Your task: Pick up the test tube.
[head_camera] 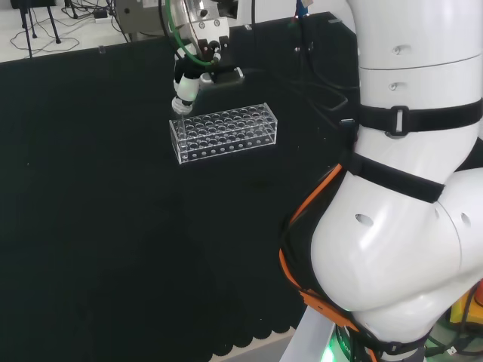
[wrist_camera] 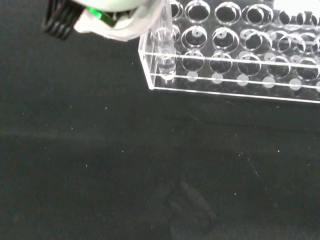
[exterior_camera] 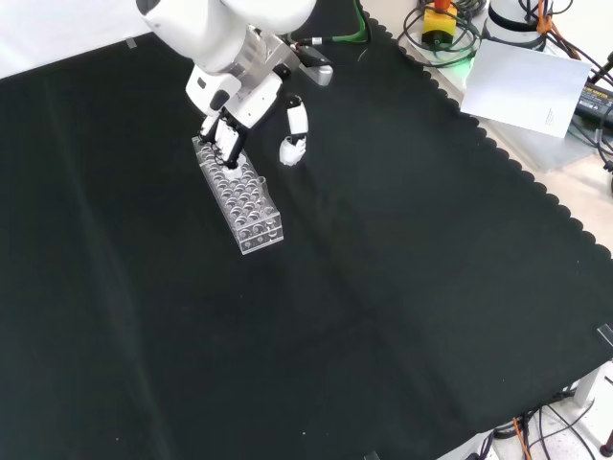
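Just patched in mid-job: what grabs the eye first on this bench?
The clear test tube rack stands alone on the black cloth, toward the far side in the head view. The robot hand sits over the rack's left end there, and the wrist view shows a test tube standing in a corner hole beneath it.

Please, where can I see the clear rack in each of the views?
Head view: rack at upper centre, below the robot hand.
Front view: rack at upper left, slanting.
Wrist view: rack along one edge.
Shared landmark: the robot hand over one end of the rack.
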Motion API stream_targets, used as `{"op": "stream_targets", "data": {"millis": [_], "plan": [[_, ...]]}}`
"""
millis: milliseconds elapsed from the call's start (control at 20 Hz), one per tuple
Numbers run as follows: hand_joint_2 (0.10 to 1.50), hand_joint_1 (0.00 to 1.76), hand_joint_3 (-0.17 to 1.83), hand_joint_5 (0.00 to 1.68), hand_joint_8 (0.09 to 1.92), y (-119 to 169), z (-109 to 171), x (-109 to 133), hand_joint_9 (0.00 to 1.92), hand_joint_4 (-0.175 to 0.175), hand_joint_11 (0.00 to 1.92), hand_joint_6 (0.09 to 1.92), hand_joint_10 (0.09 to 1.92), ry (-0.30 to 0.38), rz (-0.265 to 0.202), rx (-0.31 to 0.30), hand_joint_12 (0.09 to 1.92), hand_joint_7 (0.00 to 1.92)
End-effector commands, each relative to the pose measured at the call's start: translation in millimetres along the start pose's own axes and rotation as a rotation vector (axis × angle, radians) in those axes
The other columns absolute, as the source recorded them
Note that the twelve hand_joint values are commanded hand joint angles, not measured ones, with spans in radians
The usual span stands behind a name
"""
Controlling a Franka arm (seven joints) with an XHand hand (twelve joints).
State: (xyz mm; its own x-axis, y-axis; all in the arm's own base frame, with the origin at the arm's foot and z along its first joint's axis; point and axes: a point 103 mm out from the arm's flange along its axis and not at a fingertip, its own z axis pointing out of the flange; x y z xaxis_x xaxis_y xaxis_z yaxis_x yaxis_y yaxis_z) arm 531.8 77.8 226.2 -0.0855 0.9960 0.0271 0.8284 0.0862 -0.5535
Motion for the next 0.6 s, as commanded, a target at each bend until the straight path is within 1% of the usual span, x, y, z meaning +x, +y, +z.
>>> {"op": "stream_targets", "data": {"millis": [50,350,600], "plan": [[0.63,0.94,0.66,0.39,0.94,8.1,6.4,4.0,0.51,-0.175,0.12,0.66,0.92,-0.013,-0.014,0.017,1.5,0.58],[0.63,0.96,0.66,0.42,0.94,19.0,8.0,13.4,0.53,-0.175,0.13,0.75,0.91,-0.031,-0.029,0.013,1.5,0.62],[0.63,0.99,0.68,0.49,0.93,24.7,9.5,19.5,0.58,-0.175,0.18,0.84,0.89,-0.057,-0.032,0.008,1.48,0.69]]}}
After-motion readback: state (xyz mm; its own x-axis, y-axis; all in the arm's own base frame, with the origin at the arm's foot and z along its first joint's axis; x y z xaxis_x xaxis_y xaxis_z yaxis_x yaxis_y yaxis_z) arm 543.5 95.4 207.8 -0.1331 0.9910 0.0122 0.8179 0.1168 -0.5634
